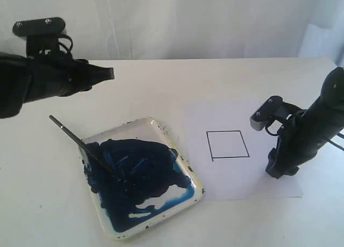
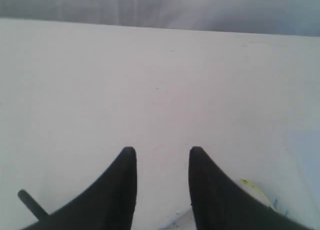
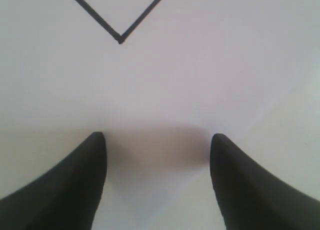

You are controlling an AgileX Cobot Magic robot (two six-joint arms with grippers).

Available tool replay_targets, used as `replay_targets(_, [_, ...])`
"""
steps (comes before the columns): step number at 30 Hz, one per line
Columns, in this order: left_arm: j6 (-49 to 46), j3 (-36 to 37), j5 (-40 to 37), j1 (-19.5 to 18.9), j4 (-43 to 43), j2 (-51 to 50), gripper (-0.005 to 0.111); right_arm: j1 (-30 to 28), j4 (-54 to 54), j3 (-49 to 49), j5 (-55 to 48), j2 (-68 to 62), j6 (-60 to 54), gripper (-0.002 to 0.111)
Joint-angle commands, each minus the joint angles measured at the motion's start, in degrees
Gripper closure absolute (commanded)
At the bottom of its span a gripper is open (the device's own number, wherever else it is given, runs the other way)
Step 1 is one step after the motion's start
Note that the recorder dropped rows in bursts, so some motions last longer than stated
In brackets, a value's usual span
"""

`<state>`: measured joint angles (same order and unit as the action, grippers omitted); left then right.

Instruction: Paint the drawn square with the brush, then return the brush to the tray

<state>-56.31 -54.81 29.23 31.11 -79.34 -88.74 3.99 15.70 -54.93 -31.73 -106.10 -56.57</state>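
The brush [image 1: 83,145] lies with its black handle over the rim of the tray [image 1: 199,192] and its tip in the dark blue paint. No gripper holds it. My left gripper [image 1: 110,73] hovers above and behind the tray, open and empty; its wrist view shows the gripper [image 2: 162,151] over bare table, with the brush's handle end [image 2: 30,204] and a bit of the tray's rim [image 2: 255,187]. The drawn square [image 1: 228,145] is blank on the white paper. My right gripper [image 1: 278,172] stands open and empty on the paper just right of the square. In its wrist view the gripper [image 3: 158,137] faces a corner of the square [image 3: 119,38].
The white paper sheet [image 1: 215,177] lies right of the tray, and their near edges almost touch. The white table [image 1: 43,204] runs back to a pale curtain. Blue paint covers most of the tray's inside.
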Motion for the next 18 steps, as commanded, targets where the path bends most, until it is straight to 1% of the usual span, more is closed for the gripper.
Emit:
replay_targets(1, [-31.1,-3.9,-4.3,-1.5,-20.6,2.0,0.071,0.0,-0.6,0.4,1.3,-0.8,-0.1,0.051])
replay_targets(2, [-36.4,-4.3,-4.3,-2.1,-20.6,2.0,0.071,0.0,-0.6,0.4,1.3,-0.8,-0.1,0.051])
replay_targets(3, [-38.7,-4.3,-3.8,-2.4,-20.6,2.1,0.071,0.0,-0.6,0.4,1.1,-0.8,-0.1,0.051])
replay_targets(5, [-40.3,-4.3,-2.4,-2.5,-20.6,2.1,0.071,0.0,-0.6,0.4,1.1,-0.8,-0.1,0.051])
replay_targets(7, [-44.2,-4.7,-2.8,-3.2,-20.6,1.8,0.071,0.0,-0.6,0.4,1.3,-0.8,-0.1,0.051])
replay_targets(10, [-53.7,-4.6,-3.9,-4.7,-20.6,1.4,0.071,0.0,-0.6,0.4,1.3,-0.8,-0.1,0.051])
replay_targets(13, [-62.2,-4.6,-0.9,-5.9,-20.6,1.3,0.071,0.0,-0.6,0.4,1.3,-0.8,-0.1,0.051])
replay_targets(15, [-64.7,-4.6,1.3,-6.5,-19.4,1.3,0.071,0.0,-0.6,0.4,1.3,-0.8,-0.1,0.051])
replay_targets(18, [-64.7,-4.6,6.7,-6.5,-12.5,1.3,0.071,0.0,-0.6,0.4,1.3,-0.8,-0.1,0.051])
